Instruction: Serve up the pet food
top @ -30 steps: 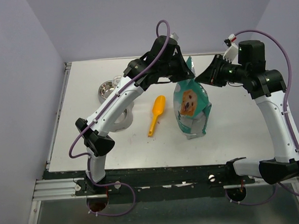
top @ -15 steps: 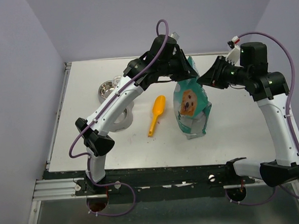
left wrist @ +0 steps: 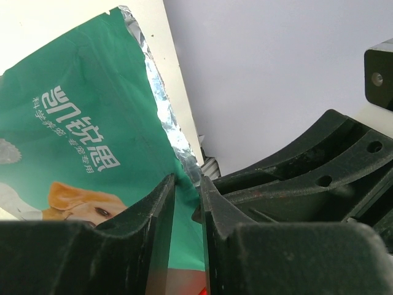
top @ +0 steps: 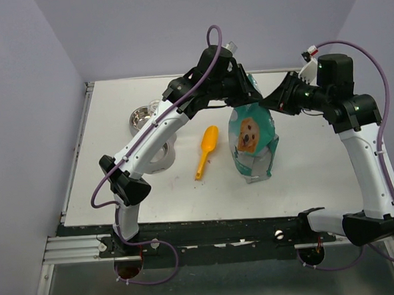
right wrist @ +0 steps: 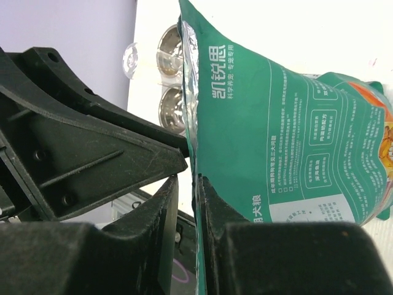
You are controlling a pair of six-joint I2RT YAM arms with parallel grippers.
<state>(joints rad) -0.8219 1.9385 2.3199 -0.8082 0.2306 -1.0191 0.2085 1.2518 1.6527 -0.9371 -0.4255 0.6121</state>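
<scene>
L jaws just widened at bag (top: pixel 252 141) rim, 12 o'clock; R jaws straddle opp. lip. Can't tell if either grips; mouth prob. not yet spread.

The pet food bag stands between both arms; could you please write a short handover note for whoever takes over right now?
Left gripper: jaws narrowly apart around the bag's top edge; firm grip unclear.
Right gripper: the same, at that edge from the other side.
Bag upright mid-table, foil lining showing at the top. Orange scoop lies left of it, untouched; metal bowls further left.
Done: nothing served; no kibble visible.
Left: get the bag open, scoop kibble into a bowl.
</scene>
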